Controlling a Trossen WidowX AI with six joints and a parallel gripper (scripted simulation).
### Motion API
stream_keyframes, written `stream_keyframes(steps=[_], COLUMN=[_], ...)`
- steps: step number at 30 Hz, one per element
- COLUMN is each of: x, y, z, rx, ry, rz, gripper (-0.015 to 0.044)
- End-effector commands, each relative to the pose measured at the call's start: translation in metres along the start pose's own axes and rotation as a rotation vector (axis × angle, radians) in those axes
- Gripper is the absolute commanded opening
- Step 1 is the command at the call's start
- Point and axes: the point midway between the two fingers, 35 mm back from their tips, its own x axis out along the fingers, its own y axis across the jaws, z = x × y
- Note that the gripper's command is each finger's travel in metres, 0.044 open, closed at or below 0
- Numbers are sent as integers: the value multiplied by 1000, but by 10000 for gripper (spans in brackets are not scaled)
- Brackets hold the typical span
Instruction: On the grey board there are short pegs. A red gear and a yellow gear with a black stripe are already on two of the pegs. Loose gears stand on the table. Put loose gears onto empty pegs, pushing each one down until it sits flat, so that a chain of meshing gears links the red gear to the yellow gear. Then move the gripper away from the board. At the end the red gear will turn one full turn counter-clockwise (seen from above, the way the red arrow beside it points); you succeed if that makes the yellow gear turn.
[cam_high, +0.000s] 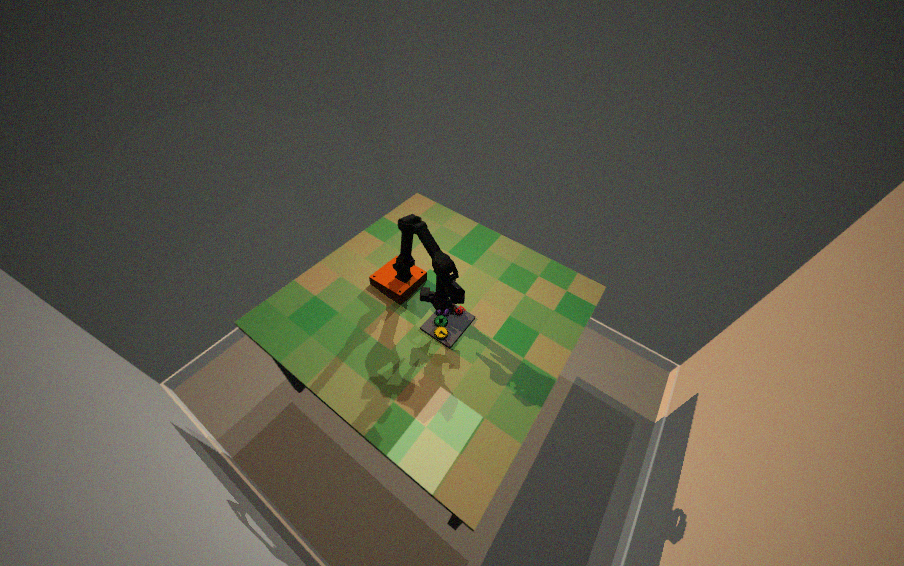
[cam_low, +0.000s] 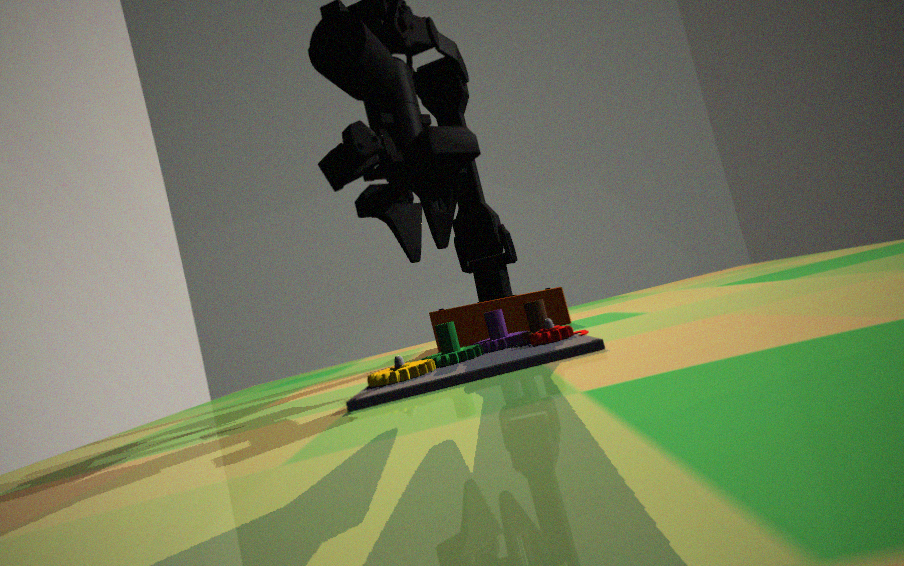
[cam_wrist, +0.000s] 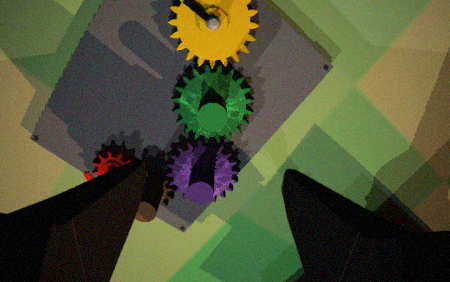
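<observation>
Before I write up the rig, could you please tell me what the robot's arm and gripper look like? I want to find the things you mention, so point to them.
The arm (cam_high: 426, 243) (cam_low: 400, 100) is matte black, with chunky joints and rounded, tube-like links. The gripper (cam_low: 428, 254) (cam_wrist: 215, 174) is black too, with two fingers tapering to narrow tips. I can make out no markings or cables.

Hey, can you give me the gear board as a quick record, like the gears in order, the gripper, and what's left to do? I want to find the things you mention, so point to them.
board: flat grey board (cam_high: 460, 324) (cam_low: 480, 373) (cam_wrist: 280, 80)
start gear: small red toothed gear (cam_high: 459, 310) (cam_low: 552, 335) (cam_wrist: 109, 162)
next: brown gear with upright round handle (cam_low: 535, 315) (cam_wrist: 145, 212), partly hidden
then: purple gear with handle (cam_low: 495, 325) (cam_wrist: 201, 172); green gear with handle (cam_high: 440, 321) (cam_low: 446, 338) (cam_wrist: 212, 115)
end gear: yellow gear with black stripe (cam_high: 440, 332) (cam_low: 401, 372) (cam_wrist: 220, 40)
gripper: black gripper (cam_low: 428, 256) (cam_wrist: 215, 174), open, above the board
left to do: probably just moving clear
</observation>
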Motion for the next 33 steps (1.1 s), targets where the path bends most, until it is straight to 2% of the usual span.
stream_keyframes(steps=[1, 4, 33], x=[-7, -7, -7], y=[-1, -1, -1], z=[-1, -1, -1], rx=[-4, -4, -4], ry=[2, 2, 2], rz=[-3, -3, -3], gripper=[376, 440, 440])
